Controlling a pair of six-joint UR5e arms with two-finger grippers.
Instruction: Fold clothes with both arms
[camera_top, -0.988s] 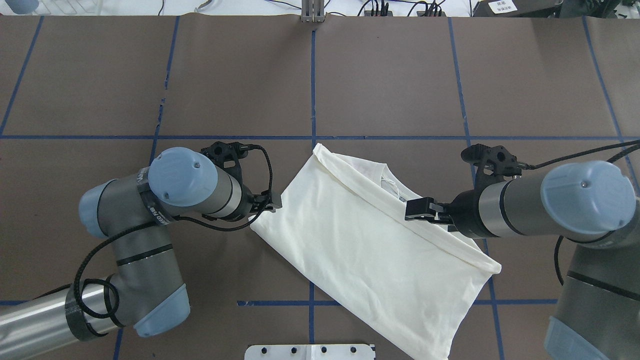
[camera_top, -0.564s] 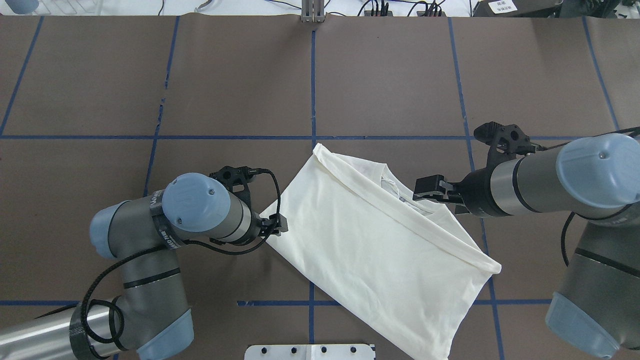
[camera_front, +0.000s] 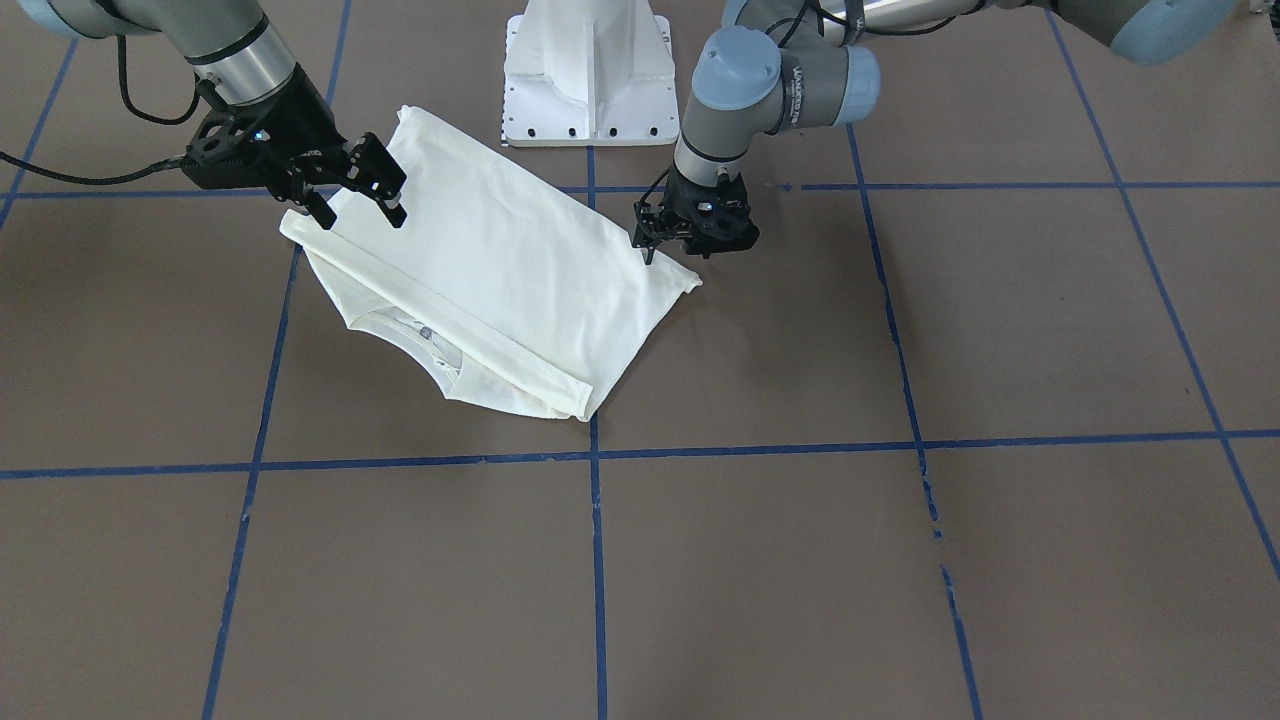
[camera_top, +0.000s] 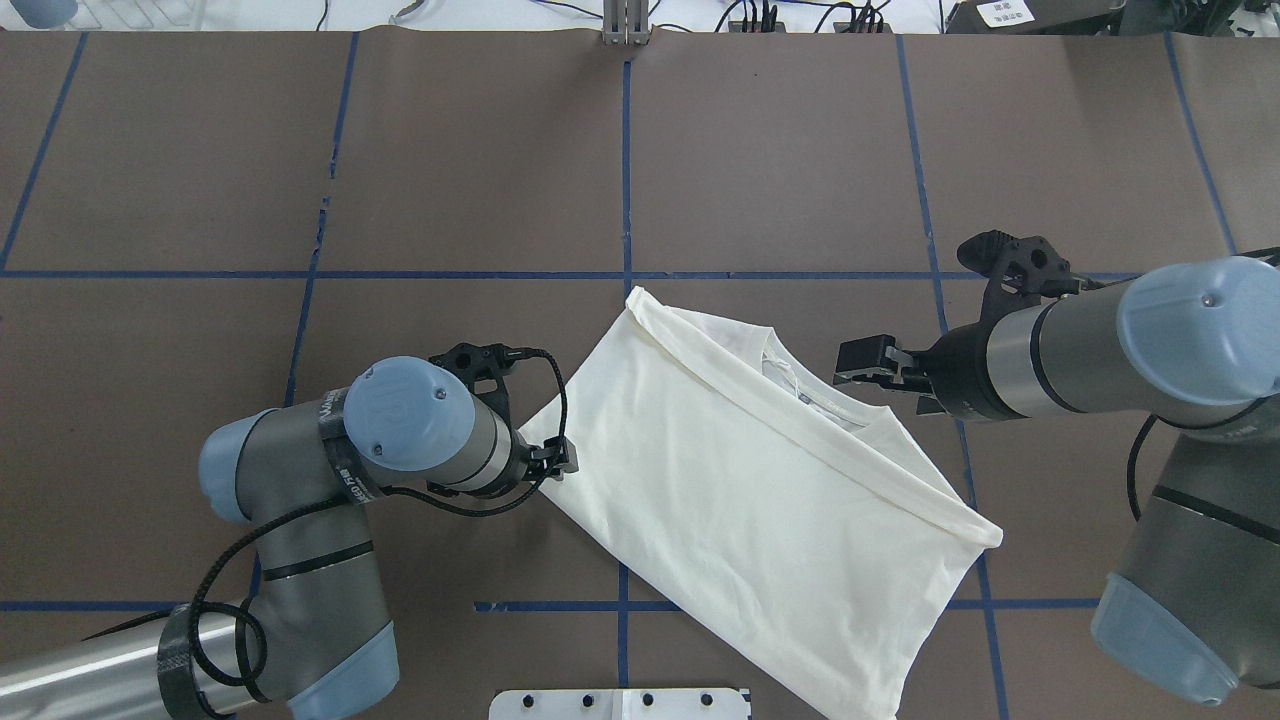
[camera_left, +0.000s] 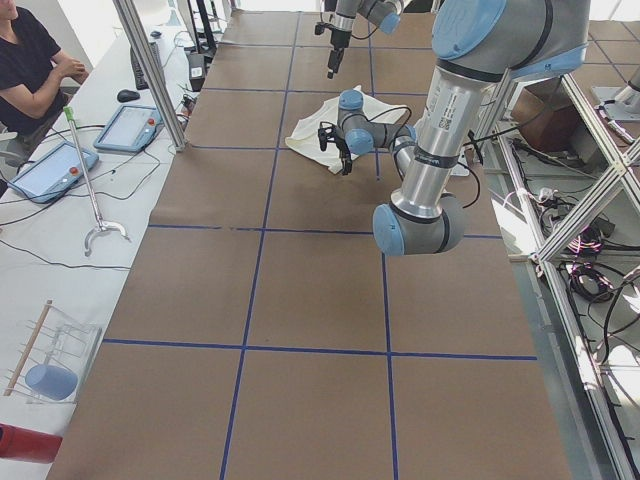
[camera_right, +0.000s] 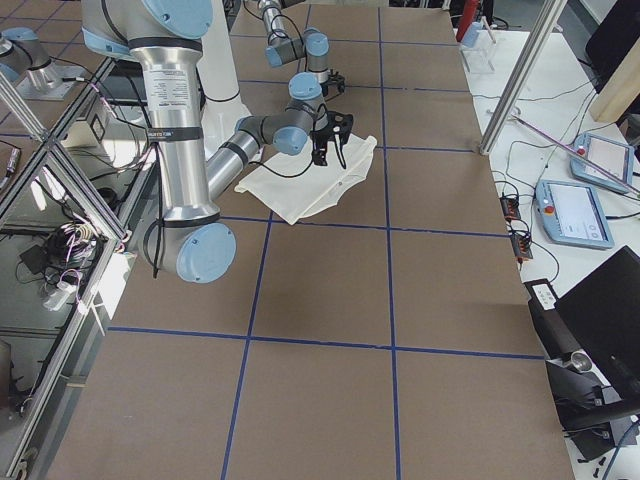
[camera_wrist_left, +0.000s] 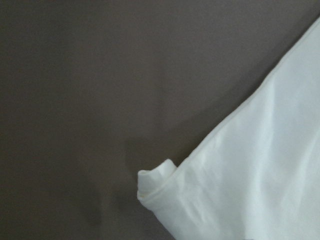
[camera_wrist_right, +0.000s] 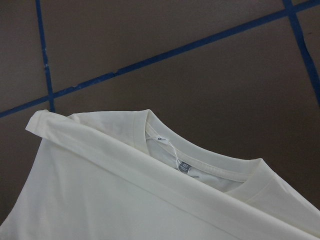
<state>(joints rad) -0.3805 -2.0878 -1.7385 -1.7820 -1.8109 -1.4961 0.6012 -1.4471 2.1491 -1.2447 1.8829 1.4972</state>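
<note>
The cream-white T-shirt (camera_top: 740, 520) lies folded and diagonal on the brown table, plain side up, so the print is hidden. It also shows in the front view (camera_front: 500, 270). My left gripper (camera_top: 556, 462) points down at the shirt's left corner and looks open and empty (camera_front: 695, 245). The left wrist view shows that corner (camera_wrist_left: 155, 185) rolled up slightly on the table. My right gripper (camera_top: 862, 365) is open and empty, hovering just past the collar (camera_wrist_right: 185, 166). The front view shows its spread fingers (camera_front: 395, 205).
The white pedestal base (camera_front: 590, 70) stands at the table's near edge behind the shirt (camera_top: 620, 703). Blue tape lines (camera_top: 626, 200) grid the brown table. An operator (camera_left: 30, 60) sits beside tablets (camera_left: 125, 125) off the table's far side.
My left arm moved toward the robot's side of the table along the shirt's left edge. My right gripper shifted a little farther away. The shirt stayed put.
</note>
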